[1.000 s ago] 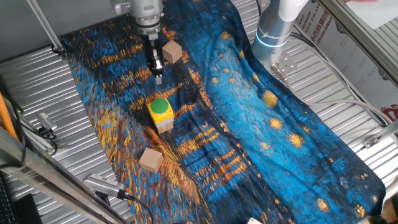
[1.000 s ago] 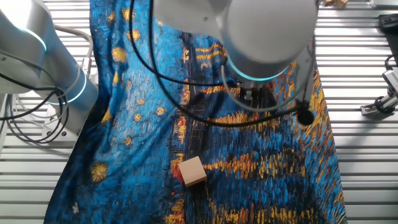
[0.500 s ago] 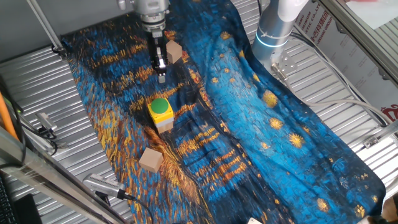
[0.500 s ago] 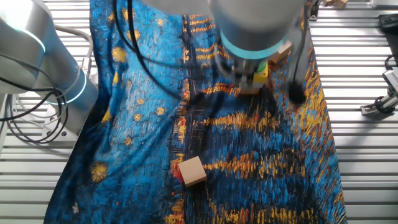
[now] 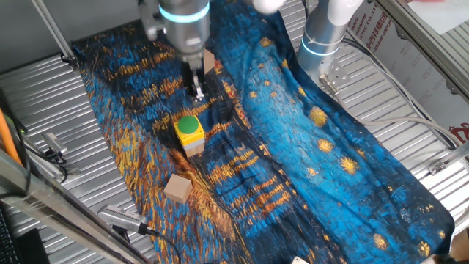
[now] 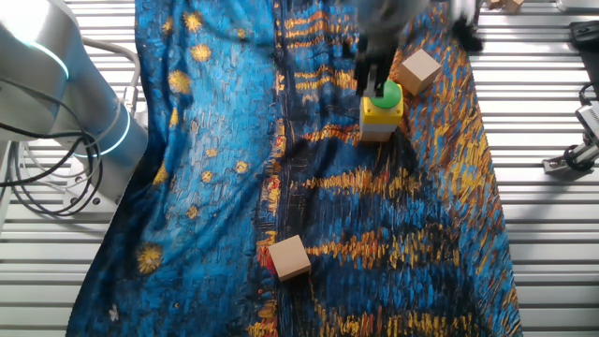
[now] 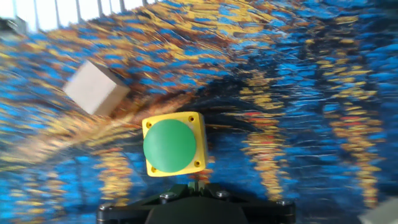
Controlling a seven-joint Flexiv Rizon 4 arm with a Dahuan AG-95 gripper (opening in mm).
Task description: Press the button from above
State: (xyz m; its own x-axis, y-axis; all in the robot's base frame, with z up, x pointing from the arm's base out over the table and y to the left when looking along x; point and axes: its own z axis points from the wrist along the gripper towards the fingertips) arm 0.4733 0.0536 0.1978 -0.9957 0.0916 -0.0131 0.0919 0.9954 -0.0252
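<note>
Button point(image 5: 190, 126), a round green cap on a small yellow box with a pale base, is sitting upright on a wooden block on the blue and gold painted cloth point(image 5: 308, 147) that is covering the ribbed metal table point(image 5: 44, 95). In the hand view the green cap point(image 7: 170, 145) is lying just ahead of the black gripper body, with the yellow corners showing around it. The gripper point(image 5: 198, 92) is hanging above and slightly behind the button, apart from it in one fixed view; in the other fixed view it point(image 6: 374, 80) is blurred and seems to be just over the cap point(image 6: 386, 94), though contact cannot be judged. The fingers are pressed together. One wooden cube point(image 6: 420, 68) is resting near the button, just beyond it; another cube point(image 6: 288, 256) is lying well apart from the button, further down the cloth
</note>
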